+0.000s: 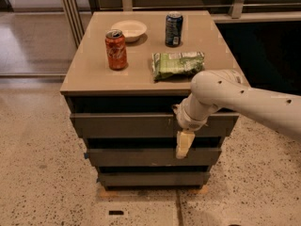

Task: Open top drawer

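Note:
The top drawer is the wide dark grey-brown front just under the cabinet's tan top, with a dark gap above it. My gripper hangs down from the white arm, which reaches in from the right. It sits in front of the right half of the top drawer. Its pale tip reaches down over the gap to the middle drawer front. The wrist hides part of the top drawer's face.
On the cabinet top stand a red soda can, a white bowl, a dark blue can and a green snack bag. A bottom drawer front sits lowest. Speckled floor surrounds the cabinet.

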Robot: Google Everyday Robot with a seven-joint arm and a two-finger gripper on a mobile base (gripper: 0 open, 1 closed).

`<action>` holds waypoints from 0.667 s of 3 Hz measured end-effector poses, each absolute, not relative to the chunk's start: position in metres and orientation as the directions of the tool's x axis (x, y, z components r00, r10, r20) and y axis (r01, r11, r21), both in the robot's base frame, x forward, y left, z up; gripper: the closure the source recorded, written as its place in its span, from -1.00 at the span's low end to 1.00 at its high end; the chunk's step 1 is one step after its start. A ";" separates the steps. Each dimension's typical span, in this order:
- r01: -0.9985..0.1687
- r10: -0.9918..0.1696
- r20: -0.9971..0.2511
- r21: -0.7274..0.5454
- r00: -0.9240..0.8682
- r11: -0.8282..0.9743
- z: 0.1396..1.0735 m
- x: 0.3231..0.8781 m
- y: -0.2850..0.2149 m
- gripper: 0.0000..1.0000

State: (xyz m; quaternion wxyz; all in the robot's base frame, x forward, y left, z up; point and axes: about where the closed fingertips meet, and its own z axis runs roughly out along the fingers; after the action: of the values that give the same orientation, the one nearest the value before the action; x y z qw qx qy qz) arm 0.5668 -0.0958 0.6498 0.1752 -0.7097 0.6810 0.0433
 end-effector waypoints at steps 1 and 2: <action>-0.995 -0.946 -0.317 -0.089 0.063 -0.037 0.643 0.557 -0.091 -1.00; -0.997 -0.939 -0.336 0.006 0.065 -0.071 0.641 0.540 -0.085 -1.00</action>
State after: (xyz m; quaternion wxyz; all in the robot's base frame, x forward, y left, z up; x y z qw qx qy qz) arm 0.5404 -0.0847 0.6409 0.1144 -0.7209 0.6717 0.1268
